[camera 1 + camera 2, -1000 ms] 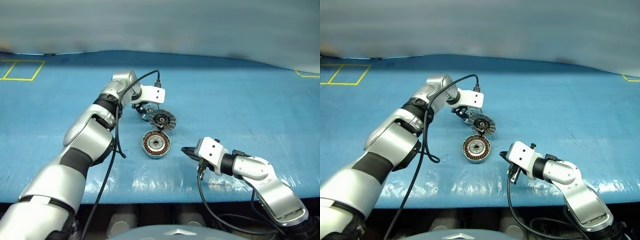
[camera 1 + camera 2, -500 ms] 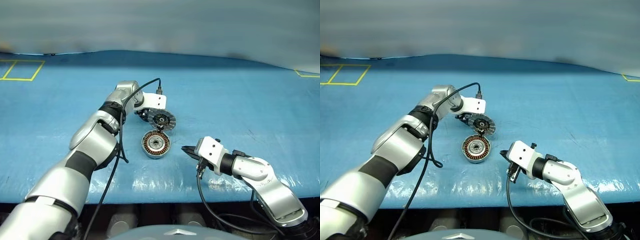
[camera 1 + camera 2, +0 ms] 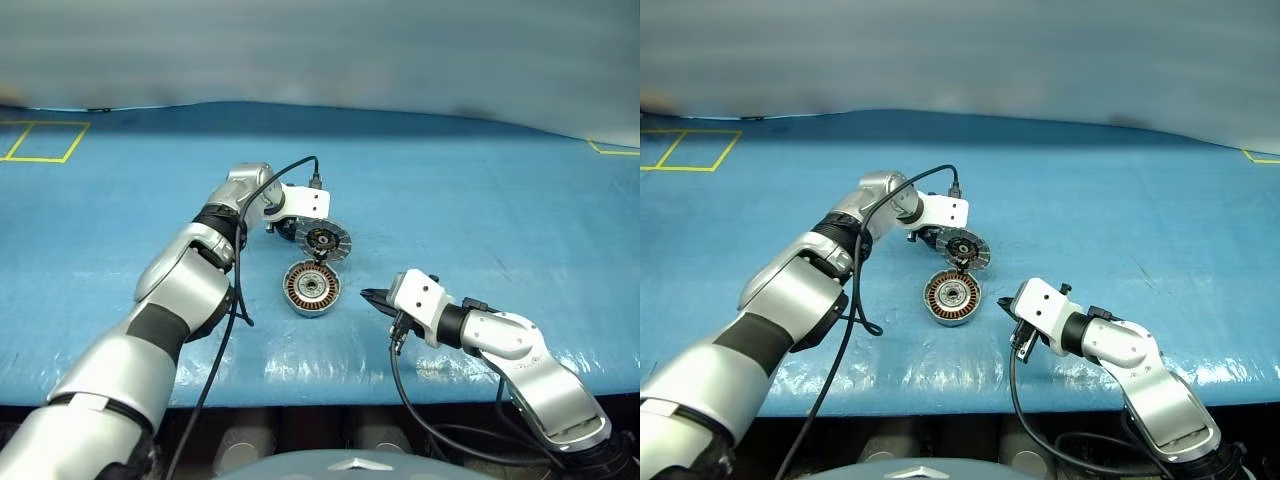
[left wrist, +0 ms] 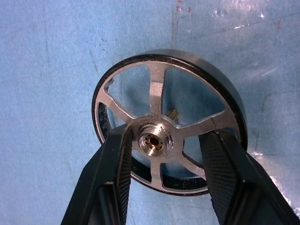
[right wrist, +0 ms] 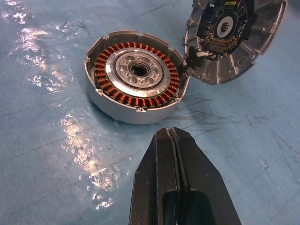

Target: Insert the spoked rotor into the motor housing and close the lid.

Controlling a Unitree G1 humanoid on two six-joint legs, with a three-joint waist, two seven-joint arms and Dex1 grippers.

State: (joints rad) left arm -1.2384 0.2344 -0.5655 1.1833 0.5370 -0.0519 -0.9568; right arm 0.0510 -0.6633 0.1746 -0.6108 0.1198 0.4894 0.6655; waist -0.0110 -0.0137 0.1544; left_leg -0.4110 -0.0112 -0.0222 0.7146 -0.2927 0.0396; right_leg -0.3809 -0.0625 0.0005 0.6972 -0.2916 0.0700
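Landmark: the motor housing (image 5: 136, 82) lies open-face up on the blue surface (image 3: 480, 200), copper windings ringing its silver hub; every place below is given from it.
Lid: the lid (image 5: 234, 37) leans tilted against the housing's rim on the far side, touching it at what looks like a short wire, inner face turned toward the camera. Propped aside like this, it leaves the housing's mouth free for the rotor.
Spoked rotor: the spoked rotor (image 4: 166, 133) lies flat on the surface beyond the housing, just left of the lid, spokes and hub facing up.
Left hand: the left hand (image 4: 164, 161) reaches down over the rotor, beyond the housing. Its two fingers (image 4: 117, 173) stand apart, one on each side of the hub, poking through the gaps between spokes. Whether they press the hub yet I cannot tell; I judge the placing aims at a hub grip, which would keep the rim free to drop into the housing.
Right hand: the right hand (image 5: 173, 154) hovers near the housing's near-right side, fingers pressed together and empty, pointing at it. It seems parked to wait, or to steady the housing.
Step in hand: picking up the rotor; insertion and lid closing remain.
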